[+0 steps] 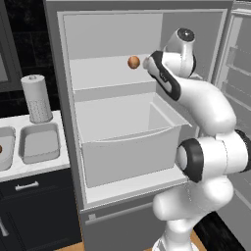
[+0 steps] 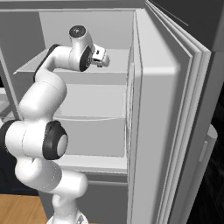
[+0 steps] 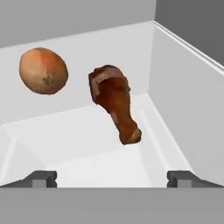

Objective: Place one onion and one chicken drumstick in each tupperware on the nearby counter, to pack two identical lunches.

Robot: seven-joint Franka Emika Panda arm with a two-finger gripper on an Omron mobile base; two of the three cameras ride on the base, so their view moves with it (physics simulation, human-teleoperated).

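Note:
In the hand view, a brown-orange onion [image 3: 43, 71] lies at the left of a clear fridge shelf, and a browned chicken drumstick [image 3: 116, 105] lies just right of it, bone end towards me. My gripper [image 3: 111, 179] stands open in front of both, touching neither, with nothing between its fingertips [image 3: 41, 178]. From the left base view the onion [image 1: 133, 62] sits on the upper shelf just left of my hand. The right base view has the gripper [image 2: 104, 60] reaching into that shelf. Two grey tupperware boxes [image 1: 40, 142] [image 1: 4, 154] rest on the white counter [image 1: 34, 167] left of the fridge.
A white side wall [image 3: 183, 96] below the clear shelf shows through it on the right of the drumstick. Below the shelf a large white drawer [image 1: 127, 142] stands pulled out. The fridge door [image 2: 175, 131] is swung open on the right. A perforated grey cylinder [image 1: 37, 98] stands behind the tupperware.

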